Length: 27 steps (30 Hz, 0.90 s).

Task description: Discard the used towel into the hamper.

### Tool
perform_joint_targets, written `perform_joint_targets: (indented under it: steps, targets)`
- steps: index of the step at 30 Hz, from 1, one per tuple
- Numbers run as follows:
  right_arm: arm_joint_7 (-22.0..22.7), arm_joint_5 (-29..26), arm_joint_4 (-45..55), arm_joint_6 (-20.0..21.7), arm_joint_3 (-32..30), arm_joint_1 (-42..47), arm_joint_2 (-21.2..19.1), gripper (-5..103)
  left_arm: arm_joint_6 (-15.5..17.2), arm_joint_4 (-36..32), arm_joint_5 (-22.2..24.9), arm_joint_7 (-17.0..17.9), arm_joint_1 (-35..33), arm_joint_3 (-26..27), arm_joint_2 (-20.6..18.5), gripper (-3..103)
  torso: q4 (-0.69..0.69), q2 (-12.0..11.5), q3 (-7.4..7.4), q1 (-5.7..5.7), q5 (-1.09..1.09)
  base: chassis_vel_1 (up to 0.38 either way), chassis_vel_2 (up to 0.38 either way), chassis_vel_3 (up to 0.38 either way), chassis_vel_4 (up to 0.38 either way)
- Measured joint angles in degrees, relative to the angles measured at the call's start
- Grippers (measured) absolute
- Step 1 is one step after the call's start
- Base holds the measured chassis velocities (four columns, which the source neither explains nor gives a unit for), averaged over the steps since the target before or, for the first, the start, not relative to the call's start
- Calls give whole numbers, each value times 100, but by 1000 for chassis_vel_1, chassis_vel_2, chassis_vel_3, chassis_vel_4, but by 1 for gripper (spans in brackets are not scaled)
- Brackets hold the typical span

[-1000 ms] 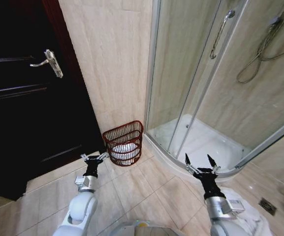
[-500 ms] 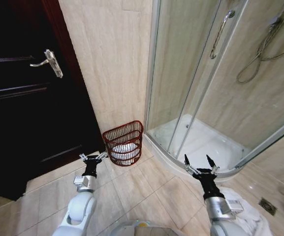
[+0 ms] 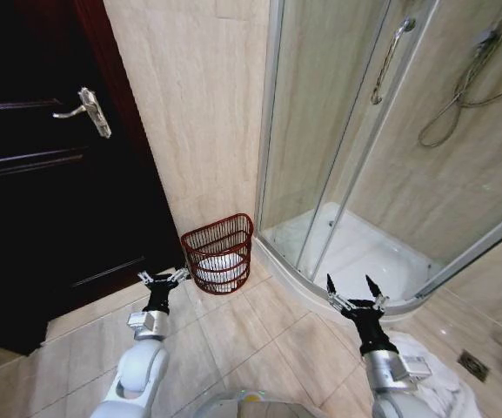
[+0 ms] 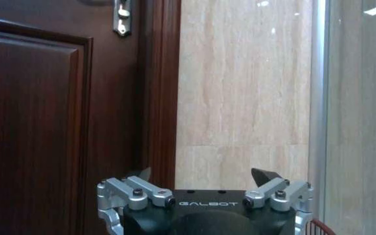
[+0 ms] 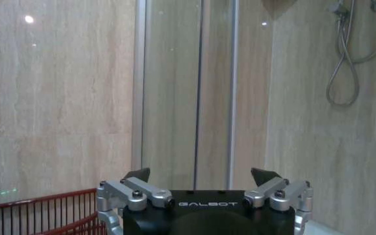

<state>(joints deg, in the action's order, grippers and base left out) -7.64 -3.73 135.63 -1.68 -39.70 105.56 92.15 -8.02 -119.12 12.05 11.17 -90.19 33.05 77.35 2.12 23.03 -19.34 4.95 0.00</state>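
Note:
The hamper, a reddish-brown wire basket, stands on the floor against the beige wall between the door and the shower. Something white like a towel lies at its bottom. My left gripper is held up open and empty just left of the hamper, short of its rim. To the right, near the shower's curved kerb, my right gripper is also open and empty. The left wrist view has the left gripper facing the wall beside the door frame. In the right wrist view the right gripper faces the shower glass, with the hamper's rim beside it.
A dark wooden door with a lever handle fills the left. The glass shower cabin with its white tray takes up the right. A white cloth heap lies on the tiles by my right arm.
My left gripper has drifted very slightly to the left. Everything else stands as before.

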Motion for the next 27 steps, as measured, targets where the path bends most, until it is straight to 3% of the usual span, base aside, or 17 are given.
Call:
perform_joint_targets:
  steps: [27]
  targets:
    - [19,-33,-35,-207,-62,96,-1,100,9,-63,-94,-35,-28,-1,121,100,0,0,0,0,1,-3,-21,4,21]
